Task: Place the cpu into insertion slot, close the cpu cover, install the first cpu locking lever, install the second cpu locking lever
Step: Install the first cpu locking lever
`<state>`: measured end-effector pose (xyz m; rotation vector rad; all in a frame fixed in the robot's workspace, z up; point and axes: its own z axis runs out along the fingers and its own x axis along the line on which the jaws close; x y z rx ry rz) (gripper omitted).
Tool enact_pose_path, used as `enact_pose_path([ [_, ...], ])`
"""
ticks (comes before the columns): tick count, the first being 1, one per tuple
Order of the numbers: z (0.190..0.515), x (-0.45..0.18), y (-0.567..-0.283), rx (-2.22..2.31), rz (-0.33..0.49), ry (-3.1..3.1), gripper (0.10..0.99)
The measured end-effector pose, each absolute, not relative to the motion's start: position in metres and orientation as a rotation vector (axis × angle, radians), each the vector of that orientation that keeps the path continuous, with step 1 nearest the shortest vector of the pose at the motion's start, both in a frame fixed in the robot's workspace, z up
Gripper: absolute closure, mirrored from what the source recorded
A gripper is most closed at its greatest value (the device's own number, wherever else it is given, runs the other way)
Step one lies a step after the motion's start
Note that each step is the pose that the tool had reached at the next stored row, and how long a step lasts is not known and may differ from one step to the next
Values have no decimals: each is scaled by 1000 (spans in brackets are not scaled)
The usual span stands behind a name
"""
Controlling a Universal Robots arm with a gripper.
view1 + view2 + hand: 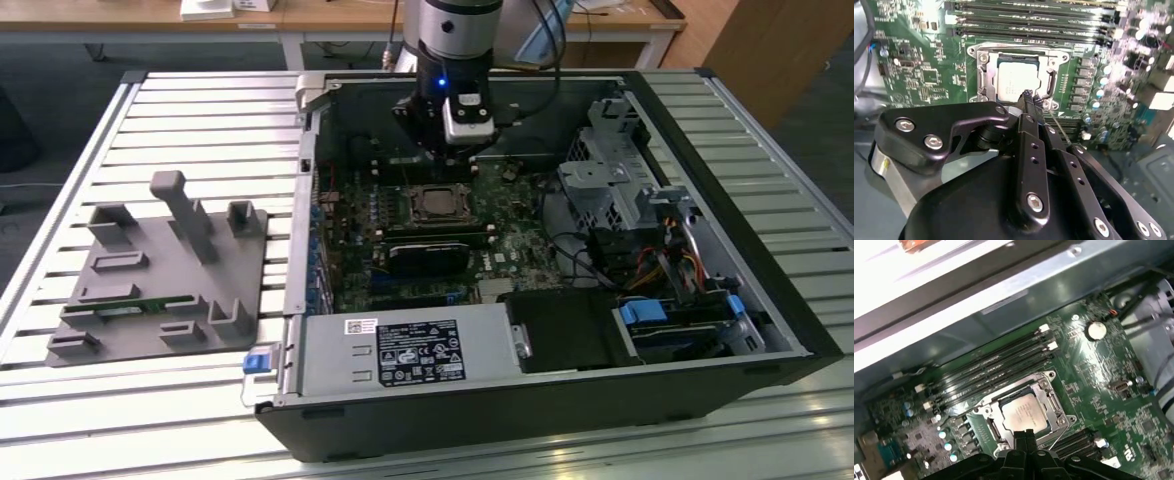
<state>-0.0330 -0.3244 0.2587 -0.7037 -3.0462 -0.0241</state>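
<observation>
The cpu (1017, 80) (1024, 413), square with a silvery top, lies flat in the insertion slot (982, 76) (990, 423) on the green board. The cpu cover (1055, 61) (1052, 401), a grey metal frame, lies down around the chip, which shows through its window. My gripper (1028, 95) (1024, 434) hangs at the socket's edge nearest the wrist, its black fingers pressed together with nothing between them. A thin wire lever (1063, 128) (1058, 441) slants away from the socket next to the fingertips. In the exterior view the gripper (449, 160) sits just behind the cpu (437, 205).
Long black memory slots (991, 362) run alongside the socket. The open computer case (747, 300) walls in the board, with a drive cage (607, 185), cables and a power supply (407, 350). A grey fixture (160, 270) stands on the slatted table at the exterior view's left.
</observation>
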Motion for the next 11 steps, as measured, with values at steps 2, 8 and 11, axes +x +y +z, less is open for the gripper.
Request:
enact_pose_path([
  [2, 259, -33, -324, -649, -24, -3058, 980],
  [8, 258, -33, -324, -481, -22, -3088, 980],
  [11, 258, -33, -324, -397, -22, -3100, 980],
])
